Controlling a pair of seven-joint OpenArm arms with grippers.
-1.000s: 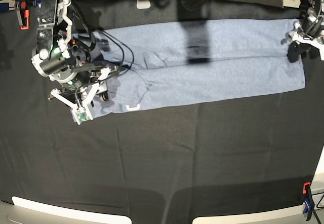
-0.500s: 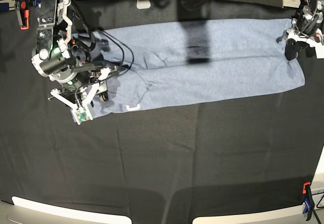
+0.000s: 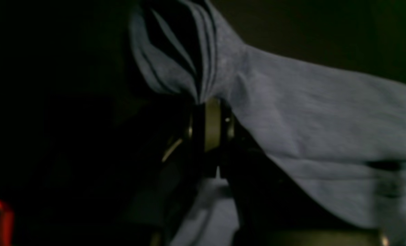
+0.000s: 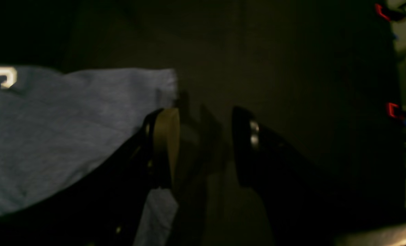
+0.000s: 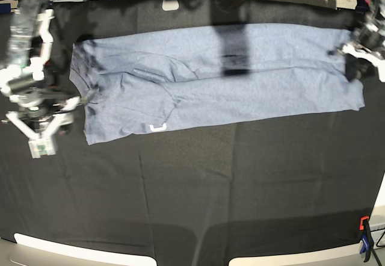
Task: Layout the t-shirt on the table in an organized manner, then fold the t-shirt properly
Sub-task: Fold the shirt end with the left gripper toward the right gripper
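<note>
Between the pinched-together fingers of the left gripper [image 3: 211, 118] sits a bunch of the t-shirt [image 5: 240, 73], with the cloth gathered into folds right at the tips. That gripper is at the far right end of the shirt in the base view. From there the blue-grey shirt stretches long and flat across the back part of the table [image 5: 192, 188], which is covered in black cloth. A small white bit of lettering [image 5: 157, 127] shows at the shirt's near edge. At the other end, the right gripper [image 4: 206, 143] has its fingers spread apart and holds nothing. One finger [image 4: 165, 143] is right at the shirt's edge, the other is over bare black cloth. An orange and blue clamp [image 5: 364, 239] sits at the near corner.
</note>
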